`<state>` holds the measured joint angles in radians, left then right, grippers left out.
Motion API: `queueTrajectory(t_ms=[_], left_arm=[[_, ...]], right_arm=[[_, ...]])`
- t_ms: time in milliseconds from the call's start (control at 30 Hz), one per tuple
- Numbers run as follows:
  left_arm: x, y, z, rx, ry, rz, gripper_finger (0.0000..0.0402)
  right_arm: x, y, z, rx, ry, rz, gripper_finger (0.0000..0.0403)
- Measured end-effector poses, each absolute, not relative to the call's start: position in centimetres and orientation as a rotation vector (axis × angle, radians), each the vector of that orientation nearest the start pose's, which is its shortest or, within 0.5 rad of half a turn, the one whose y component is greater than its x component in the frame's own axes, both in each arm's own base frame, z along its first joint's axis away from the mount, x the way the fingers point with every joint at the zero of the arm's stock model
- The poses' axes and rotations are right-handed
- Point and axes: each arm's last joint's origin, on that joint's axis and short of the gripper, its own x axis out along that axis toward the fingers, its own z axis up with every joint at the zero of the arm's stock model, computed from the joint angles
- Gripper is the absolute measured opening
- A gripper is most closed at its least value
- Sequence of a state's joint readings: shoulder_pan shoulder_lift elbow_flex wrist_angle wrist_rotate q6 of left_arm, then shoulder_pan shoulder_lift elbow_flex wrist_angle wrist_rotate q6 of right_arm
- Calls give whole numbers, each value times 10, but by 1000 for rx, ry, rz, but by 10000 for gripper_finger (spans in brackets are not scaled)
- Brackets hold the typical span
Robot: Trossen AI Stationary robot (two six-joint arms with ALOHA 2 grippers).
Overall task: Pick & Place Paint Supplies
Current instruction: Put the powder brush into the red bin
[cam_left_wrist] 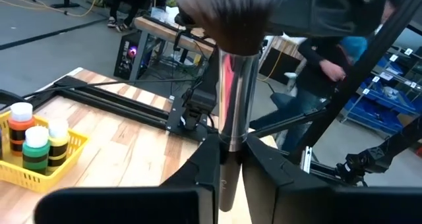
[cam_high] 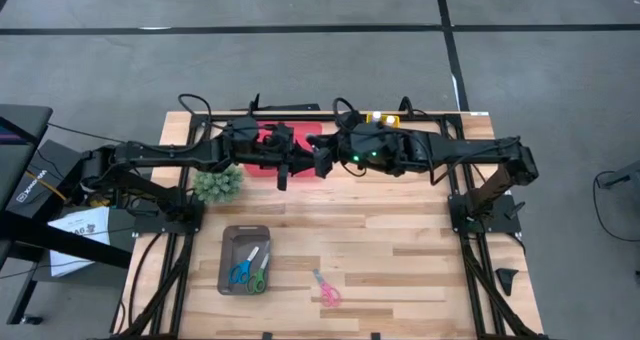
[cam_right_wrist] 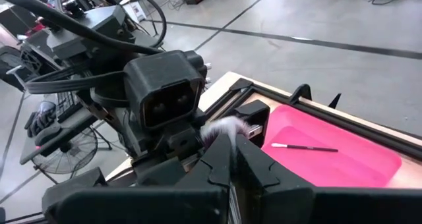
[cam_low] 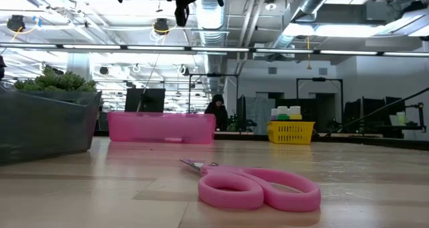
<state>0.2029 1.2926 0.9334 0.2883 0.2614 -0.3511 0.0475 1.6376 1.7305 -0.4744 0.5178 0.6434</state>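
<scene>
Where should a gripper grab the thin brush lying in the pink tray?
Mid-handle of the thin brush, coming straight down with the fingers across the shaft. It lies flat on the floor of the pink tray, clear of the walls, so a side approach probably has nothing to close on.
</scene>
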Motion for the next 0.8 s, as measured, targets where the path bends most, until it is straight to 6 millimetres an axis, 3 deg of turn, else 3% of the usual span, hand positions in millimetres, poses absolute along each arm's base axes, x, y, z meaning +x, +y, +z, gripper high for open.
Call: queueTrajectory(t_ms=[233,500,800], left_arm=[[289,52,320,-367,86,-56,30],[283,55,311,-362,204,-29,30],[257,77,290,-165,557,137,30]], right_arm=[[363,3,414,517,207,-567,14],[361,2,416,514,187,-592,100],[354,7,420,506,207,-585,176]])
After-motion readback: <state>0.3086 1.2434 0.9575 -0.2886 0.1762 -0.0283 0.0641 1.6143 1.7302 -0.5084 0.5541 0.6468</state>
